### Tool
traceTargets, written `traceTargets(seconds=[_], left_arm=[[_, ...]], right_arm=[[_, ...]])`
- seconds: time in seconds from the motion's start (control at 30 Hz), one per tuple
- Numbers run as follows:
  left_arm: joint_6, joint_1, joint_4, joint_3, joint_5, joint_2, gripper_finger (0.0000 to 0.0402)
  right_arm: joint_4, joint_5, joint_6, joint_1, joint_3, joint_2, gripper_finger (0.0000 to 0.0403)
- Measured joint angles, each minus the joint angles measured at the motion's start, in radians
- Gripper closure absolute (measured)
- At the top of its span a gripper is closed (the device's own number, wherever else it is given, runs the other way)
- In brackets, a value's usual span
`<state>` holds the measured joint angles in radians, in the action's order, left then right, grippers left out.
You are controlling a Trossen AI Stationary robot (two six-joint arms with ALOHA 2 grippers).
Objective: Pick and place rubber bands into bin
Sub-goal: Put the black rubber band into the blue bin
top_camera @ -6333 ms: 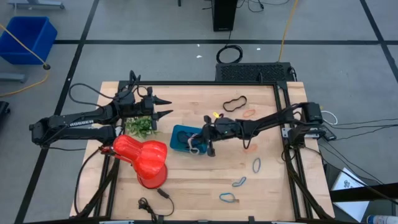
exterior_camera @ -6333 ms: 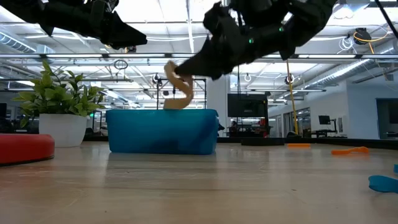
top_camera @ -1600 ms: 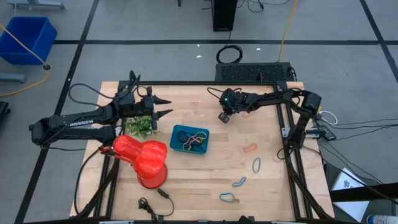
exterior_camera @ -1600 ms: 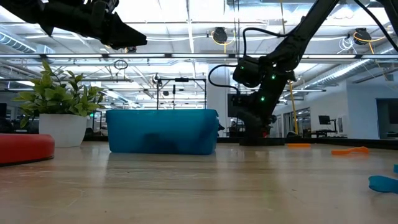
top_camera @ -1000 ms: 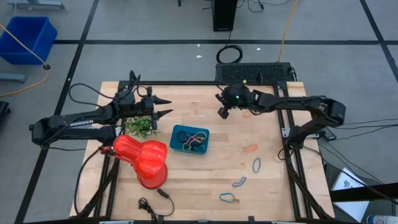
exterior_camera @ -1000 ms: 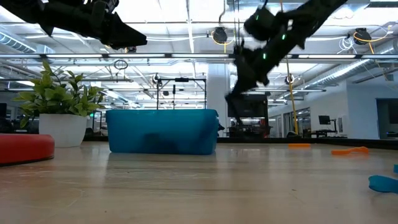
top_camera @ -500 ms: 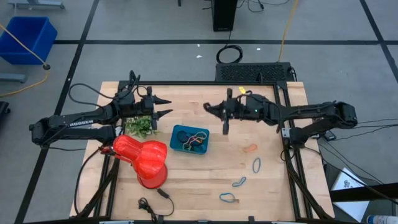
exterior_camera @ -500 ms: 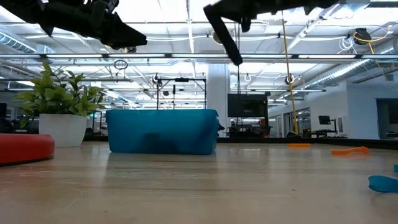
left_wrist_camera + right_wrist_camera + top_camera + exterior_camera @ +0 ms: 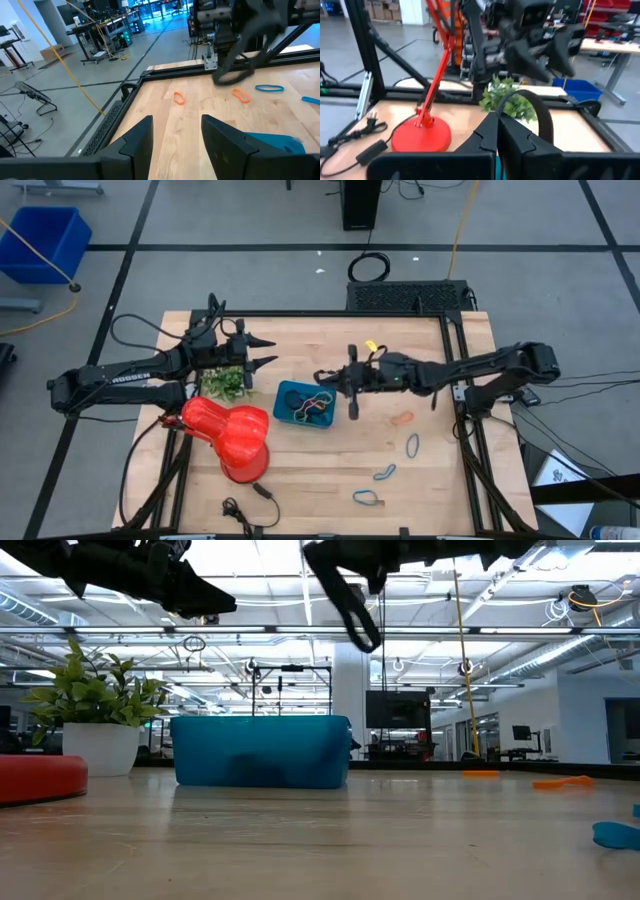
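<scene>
High view: the bin (image 9: 305, 403) sits near the middle of the bench (image 9: 300, 480), its long axis running left to right, with a few rubber bands (image 9: 316, 402) already lying inside. Just past its right end hovers the right gripper (image 9: 349, 392), fingers pressed together on a black band (image 9: 352, 402) that hangs down in a long narrow loop. Loose bands lie toward the right edge: an orange one (image 9: 402, 419), a blue one (image 9: 412, 445) nearer the front, and two more blue ones (image 9: 385, 472) (image 9: 365, 498) toward the front right corner. The left gripper (image 9: 262, 351), fingers spread and empty, waits near the back left corner above a green leafy clump (image 9: 226, 382), with a red lamp standing beside the bin's left end.

Low view: the bin (image 9: 262, 751) stands flat on the bench, and the black band (image 9: 347, 606) dangles slantwise from the right gripper high above its right end, well clear of the rim.

Left wrist view: the spread fingers (image 9: 137, 141) hold nothing; beyond them the black band (image 9: 233, 75) hangs above the wood, with an orange band (image 9: 178, 98) and others lying flat.

Right wrist view: the closed fingers (image 9: 502, 132) pinch the black band (image 9: 540, 114), which arcs up beside them.
</scene>
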<state>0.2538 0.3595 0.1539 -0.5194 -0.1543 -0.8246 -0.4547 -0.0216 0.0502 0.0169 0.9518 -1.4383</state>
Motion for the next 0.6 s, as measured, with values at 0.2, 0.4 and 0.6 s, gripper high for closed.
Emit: traceTargets(seconds=[0.2,0.4,0.6], left_arm=[[0.000,0.000,0.000,0.000,0.000,0.000,0.0227],[0.000,0.000,-0.001,0.000,0.000,0.000,0.0227],[0.000,0.000,0.000,0.000,0.000,0.000,0.0227]], right_arm=[[-0.058,0.001,0.000,0.005,0.003,-0.096,0.0403],[-0.076,0.001,-0.013,0.005,0.004,-0.174,0.0403],[-0.072,-0.001,-0.049,0.005,0.004,-0.259,0.0403]])
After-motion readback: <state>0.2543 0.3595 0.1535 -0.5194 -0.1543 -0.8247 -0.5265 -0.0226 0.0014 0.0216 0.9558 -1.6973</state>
